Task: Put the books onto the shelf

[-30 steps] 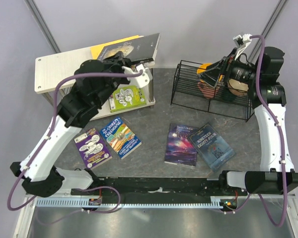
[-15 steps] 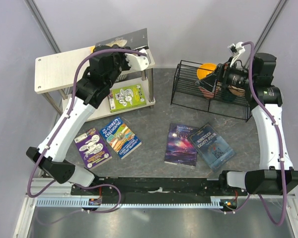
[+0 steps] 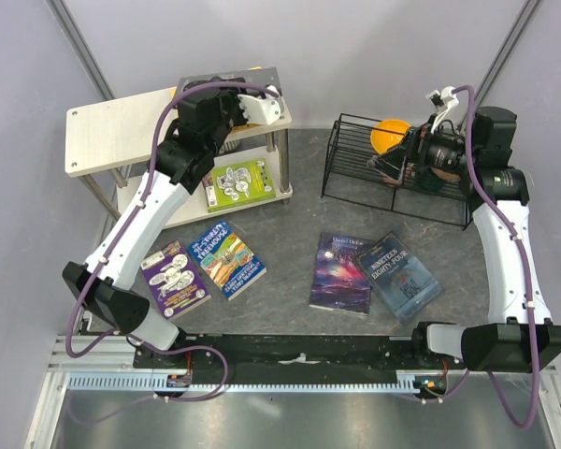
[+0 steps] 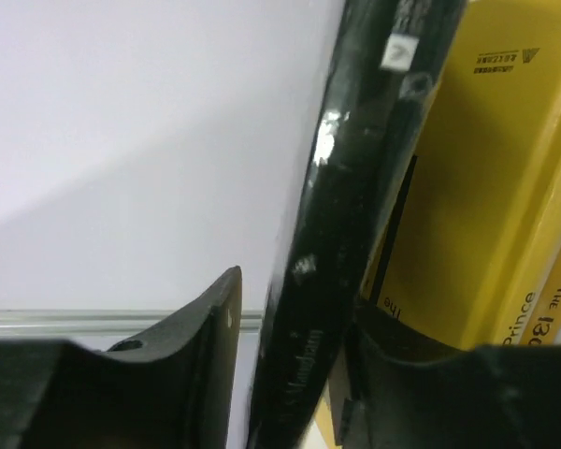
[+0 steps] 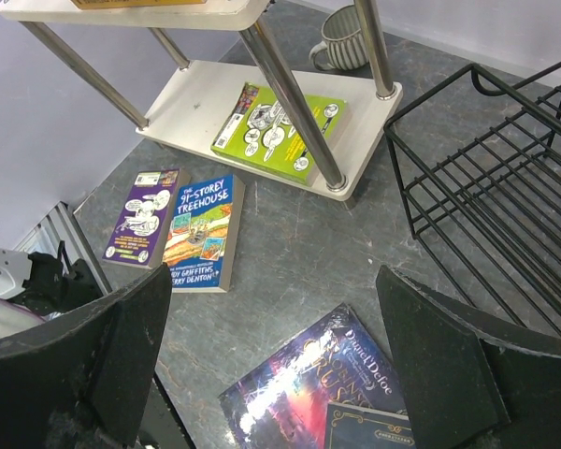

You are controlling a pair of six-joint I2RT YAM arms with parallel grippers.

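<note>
Left gripper (image 4: 294, 309) atop the shelf (image 3: 112, 136) — jaws part-open astride the black book (image 4: 346, 187), one finger clear; right gripper (image 5: 273, 276) wide, empty.

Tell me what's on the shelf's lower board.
A green book lies flat on it. The legs hide thin strips; the rest of the lower board shows bare.

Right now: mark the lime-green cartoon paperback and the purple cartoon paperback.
lime-green cartoon paperback (image 3: 242, 184), top external view, middle of front cover.
purple cartoon paperback (image 3: 175, 279), top external view, middle of front cover.
</note>
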